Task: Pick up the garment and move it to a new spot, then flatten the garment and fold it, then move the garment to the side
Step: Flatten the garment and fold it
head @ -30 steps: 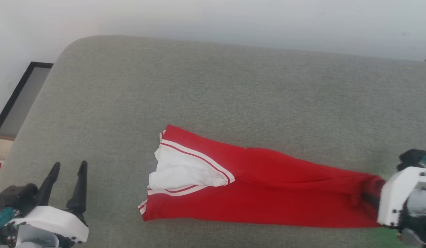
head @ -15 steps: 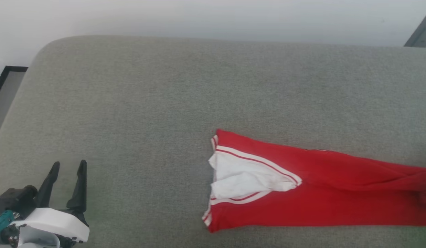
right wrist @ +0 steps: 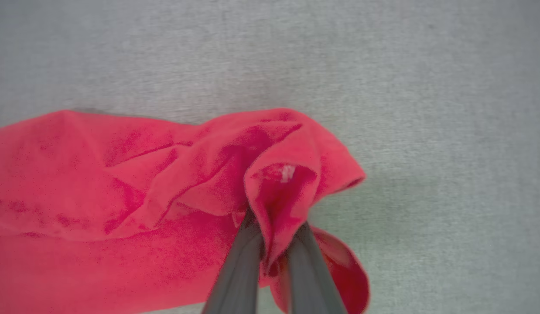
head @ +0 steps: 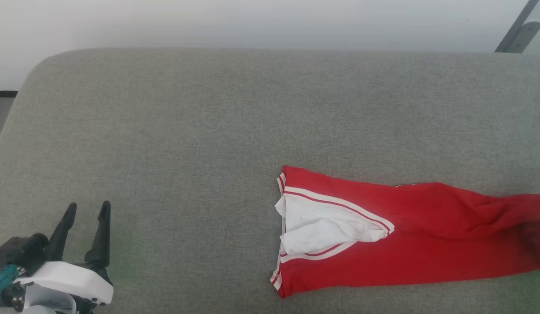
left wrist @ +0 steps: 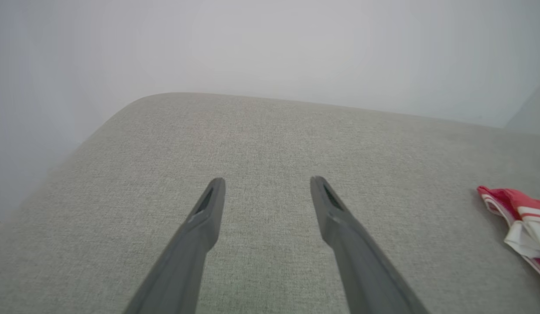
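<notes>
Right claw [right wrist: 276,237]: pinched shut on a bunched red end of the shirt [head: 427,253].
Left claw [head: 87,210]: spread wide, empty, well apart.
Shirt: lying long across the grey cushion [head: 187,122], toward its right.
Handling: light, limp, bunches easily; probably best gripped at corners.

Red garment [head: 427,253] folded long, white trimmed sleeve [head: 322,222] atop, on grey cushion [head: 165,131]; right end bunched, maybe lifted.

We see a grey woven cushion [head: 174,131] below a pale wall [head: 252,22] across the top, a slanted grey bar [head: 514,35] upper right.
</notes>
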### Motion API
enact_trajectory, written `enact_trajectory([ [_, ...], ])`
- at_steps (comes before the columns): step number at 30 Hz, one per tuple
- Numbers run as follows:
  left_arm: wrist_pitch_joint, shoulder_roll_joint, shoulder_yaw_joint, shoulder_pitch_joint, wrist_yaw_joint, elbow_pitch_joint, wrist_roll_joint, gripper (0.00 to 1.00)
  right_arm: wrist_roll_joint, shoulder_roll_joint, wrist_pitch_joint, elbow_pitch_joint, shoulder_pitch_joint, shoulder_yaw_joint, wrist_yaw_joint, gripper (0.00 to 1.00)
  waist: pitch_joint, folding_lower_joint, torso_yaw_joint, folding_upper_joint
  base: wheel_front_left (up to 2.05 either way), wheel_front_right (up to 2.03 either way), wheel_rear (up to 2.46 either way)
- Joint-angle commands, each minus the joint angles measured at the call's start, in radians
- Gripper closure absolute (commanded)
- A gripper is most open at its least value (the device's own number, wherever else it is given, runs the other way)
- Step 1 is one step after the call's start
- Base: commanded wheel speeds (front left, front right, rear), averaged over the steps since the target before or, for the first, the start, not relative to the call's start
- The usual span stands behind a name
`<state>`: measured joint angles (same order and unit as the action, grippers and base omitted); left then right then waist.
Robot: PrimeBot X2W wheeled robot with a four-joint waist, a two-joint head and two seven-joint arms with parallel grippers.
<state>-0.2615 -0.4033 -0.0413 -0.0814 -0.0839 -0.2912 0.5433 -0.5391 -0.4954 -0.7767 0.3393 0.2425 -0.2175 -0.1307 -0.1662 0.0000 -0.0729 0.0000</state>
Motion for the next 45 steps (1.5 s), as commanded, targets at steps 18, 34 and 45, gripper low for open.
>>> enact_trajectory([
  [18, -0.004, 0.036, -0.033, -0.048, -0.026, -0.030, -0.029, 0.00, -0.079, 0.188, -0.108, -0.376, -0.020, 0.354, 0.000, 1.00, 0.030, 0.0000, -0.081, 0.0000, 0.00, 0.00, 0.00],
  [34, -0.004, 0.063, -0.079, -0.098, -0.041, -0.075, -0.033, 0.00, -0.091, 0.256, 0.019, -0.140, 0.116, 0.580, 0.000, 0.62, 0.051, 0.0000, -0.171, 0.0000, 0.00, 0.00, 0.00],
  [45, -0.004, 0.046, -0.048, -0.049, -0.044, -0.088, -0.016, 0.00, -0.140, 0.199, 0.098, -0.180, 0.112, 0.597, 0.000, 0.00, 0.107, 0.0000, -0.115, 0.0000, 0.00, 0.00, 0.00],
])
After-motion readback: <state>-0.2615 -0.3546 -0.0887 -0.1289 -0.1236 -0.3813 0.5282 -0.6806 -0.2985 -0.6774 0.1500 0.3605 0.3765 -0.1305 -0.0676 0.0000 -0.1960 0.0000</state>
